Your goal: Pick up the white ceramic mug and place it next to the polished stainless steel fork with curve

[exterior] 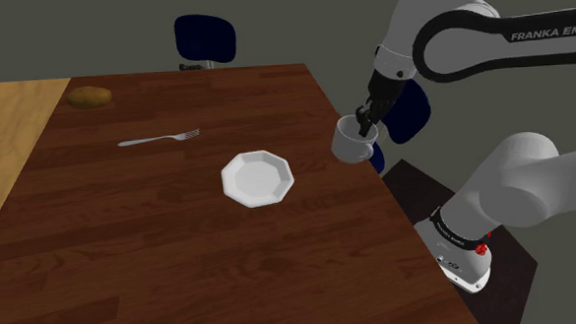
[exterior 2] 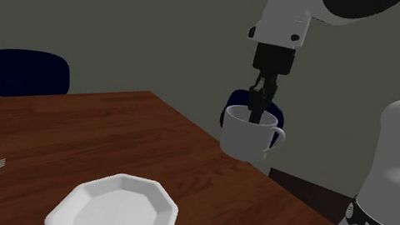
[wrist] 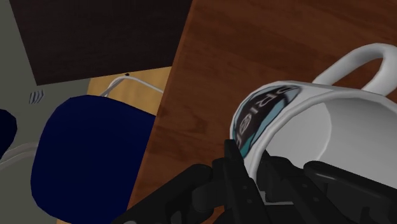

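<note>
A white mug (exterior: 352, 140) hangs in the air over the table's edge at the shoulder view's right, above the wood. My black gripper (exterior: 367, 124) is shut on its rim, one finger inside and one outside. In the second exterior view the mug (exterior 2: 247, 133) shows its handle pointing to that view's right, with the gripper (exterior 2: 255, 109) coming down into it. The wrist view shows the mug (wrist: 321, 130) tilted, with a teal and black print on its wall and my fingers (wrist: 238, 172) clasping the rim. A silver fork (exterior: 159, 139) lies on the table, far toward the shoulder view's left.
A white octagonal plate (exterior: 257, 178) sits mid-table between fork and mug. A brown potato-like lump (exterior: 91, 96) lies at the far corner. Dark blue chairs (exterior: 205, 38) stand behind the table and beside it (wrist: 89, 156). The table edge (exterior: 375, 178) runs close to my stand.
</note>
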